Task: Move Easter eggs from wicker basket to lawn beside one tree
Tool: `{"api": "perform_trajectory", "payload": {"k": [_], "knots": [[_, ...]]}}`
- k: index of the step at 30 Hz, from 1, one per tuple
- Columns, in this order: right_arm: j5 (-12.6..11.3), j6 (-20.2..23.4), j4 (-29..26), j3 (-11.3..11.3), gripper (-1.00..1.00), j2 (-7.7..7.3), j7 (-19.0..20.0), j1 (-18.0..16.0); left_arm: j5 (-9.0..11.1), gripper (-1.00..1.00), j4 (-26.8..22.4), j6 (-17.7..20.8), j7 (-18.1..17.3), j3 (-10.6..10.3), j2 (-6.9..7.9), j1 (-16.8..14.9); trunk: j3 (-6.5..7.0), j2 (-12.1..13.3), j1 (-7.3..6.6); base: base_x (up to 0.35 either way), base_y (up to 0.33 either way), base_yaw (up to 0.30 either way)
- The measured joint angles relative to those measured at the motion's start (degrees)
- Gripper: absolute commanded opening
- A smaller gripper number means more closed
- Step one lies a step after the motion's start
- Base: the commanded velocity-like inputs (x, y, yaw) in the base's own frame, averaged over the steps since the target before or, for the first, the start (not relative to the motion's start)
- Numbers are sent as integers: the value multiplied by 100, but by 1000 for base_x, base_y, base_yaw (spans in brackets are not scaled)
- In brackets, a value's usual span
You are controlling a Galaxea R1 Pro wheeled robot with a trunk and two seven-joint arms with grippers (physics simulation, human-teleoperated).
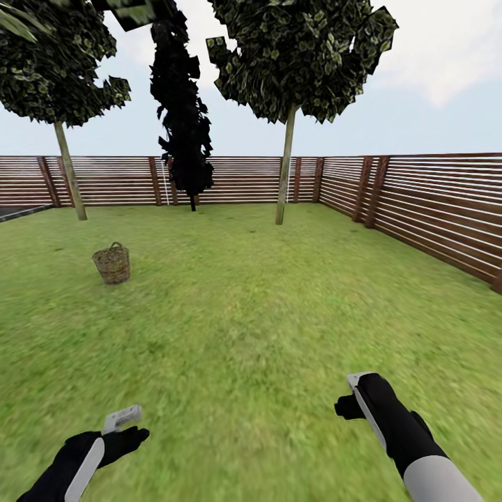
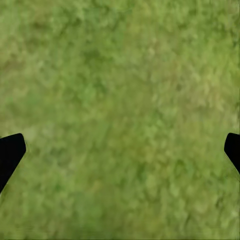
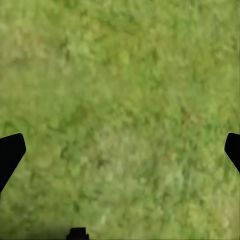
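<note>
From the head camera we see the basket [image 1: 111,263] standing upright on the lawn [image 1: 265,321], ahead and to our left, well apart from both arms; the eggs cannot be seen from here, so we suppose they lie inside. Two trees with pale trunks stand by the fence [image 1: 432,209], one [image 1: 70,181] behind the basket and one [image 1: 284,174] further right. The left end effector [image 1: 127,425] and the right end effector [image 1: 352,397] hang low over the grass, holding nothing. In the left wrist view, the two fingertips [image 2: 10,152] sit at opposite edges, so this end effector is wide open, with grass between. In the right wrist view the fingertips [image 3: 10,152] are equally far apart, also empty. We judge the eggs light, hard, smooth and rounded, so they could slip; gripping across the middle seems safest.
</note>
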Motion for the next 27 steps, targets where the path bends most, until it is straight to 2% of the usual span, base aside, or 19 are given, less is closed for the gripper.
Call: {"api": "perform_trajectory", "payload": {"k": [2, 3, 5, 7, 8, 14, 19, 20, 23, 27], "knots": [[0, -3, 0, 0, 100, -5, 0, 0, 4, 100, -3, 6, 10, 24, 165, 0, 0, 0, 0, 339, 0, 0], [-1, -10, 0, -1, 100, -7, 0, 0, 22, 100, -7, 38, 1, 59, 353, -1, 0, 0, 0, 339, 0, 0], [0, -22, 0, 2, 100, -3, -4, 0, 118, 100, -14, 140, -13, 133, 627, -1, 0, 0, 0, 339, 0, 0], [1, -38, 2, 10, 100, 4, -7, 0, 241, 100, -22, 205, -24, 193, 848, -1, 0, 0, 0, 339, 0, 0], [4, -42, 4, 12, 100, 8, -7, 0, 273, 100, -25, 207, -28, 204, 893, 0, 0, 0, 0, 339, 0, 0], [11, -42, 16, 35, 100, 30, -11, 0, 315, 100, -23, 202, -20, 222, 925, 0, 0, 0, 0, 339, 0, 0], [-23, 3, 338, 35, 100, 64, 15, 0, 315, 100, -27, 203, -6, 227, 966, 0, 0, 0, 0, 339, 0, 0], [-36, 24, 403, 40, 100, 121, 25, 0, 314, 100, -28, 205, -7, 227, 968, 0, 0, 0, 0, 339, 0, 0], [-33, 12, 768, 15, 100, 196, 16, 0, 313, 100, -28, 226, -12, 218, 932, 0, 0, 0, 0, 339, 0, 0], [-20, -19, 1050, 24, 100, 180, 14, 0, 319, 100, -19, 244, -18, 198, 875, 1, 0, 0, 0, 339, 0, 0]]}}
